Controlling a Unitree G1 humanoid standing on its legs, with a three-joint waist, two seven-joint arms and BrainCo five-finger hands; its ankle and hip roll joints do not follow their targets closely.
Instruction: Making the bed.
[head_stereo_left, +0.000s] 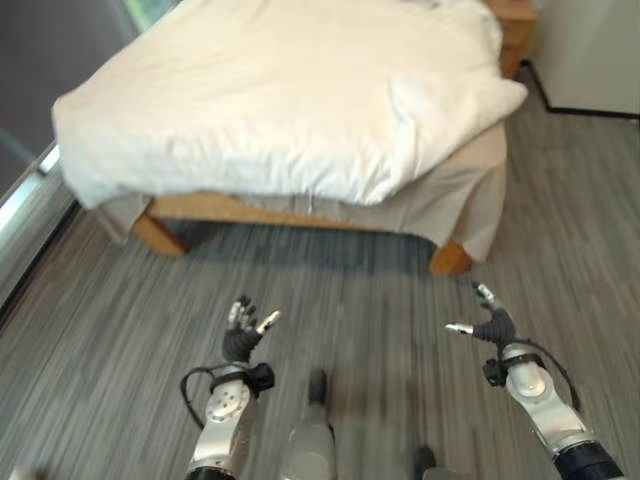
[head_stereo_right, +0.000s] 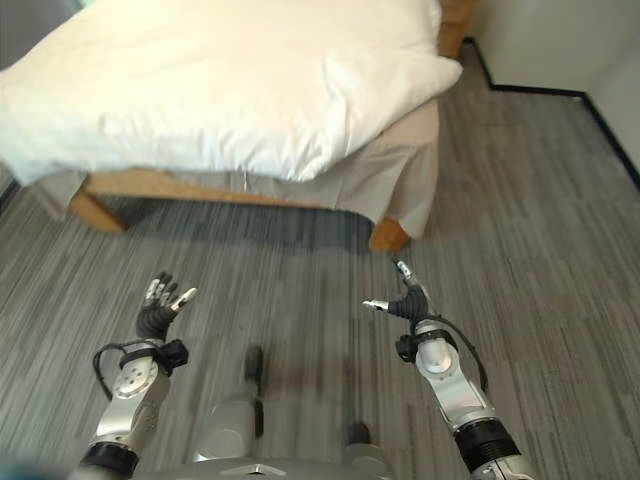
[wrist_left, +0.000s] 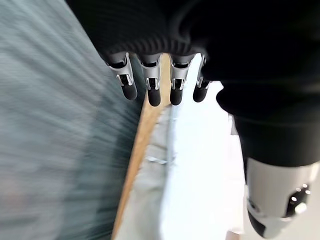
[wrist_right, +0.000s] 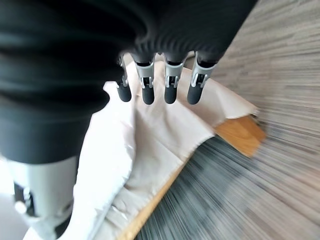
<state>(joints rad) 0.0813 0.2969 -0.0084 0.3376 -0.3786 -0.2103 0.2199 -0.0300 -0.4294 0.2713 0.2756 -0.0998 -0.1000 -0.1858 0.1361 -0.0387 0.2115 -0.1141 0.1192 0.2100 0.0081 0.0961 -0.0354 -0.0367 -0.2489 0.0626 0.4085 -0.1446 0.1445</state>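
Observation:
A bed with a wooden frame (head_stereo_left: 210, 208) stands ahead of me. A white duvet (head_stereo_left: 280, 100) covers it and hangs over the foot end, with a corner sticking out at the right (head_stereo_left: 490, 95). Under it a beige sheet (head_stereo_left: 455, 195) drapes over the right foot corner down to the wooden leg (head_stereo_left: 450, 260). My left hand (head_stereo_left: 242, 332) and my right hand (head_stereo_left: 490, 320) are both raised over the floor, well short of the bed, open and holding nothing. In the right wrist view the beige sheet (wrist_right: 165, 135) and the frame corner (wrist_right: 242, 135) lie past the straight fingers (wrist_right: 170, 85).
Grey striped carpet (head_stereo_left: 360, 290) runs between me and the bed and along its right side. A window edge (head_stereo_left: 25, 195) lines the left wall. A wooden nightstand (head_stereo_left: 515, 30) stands at the bed's far right, by a white wall with a dark skirting (head_stereo_left: 590, 112).

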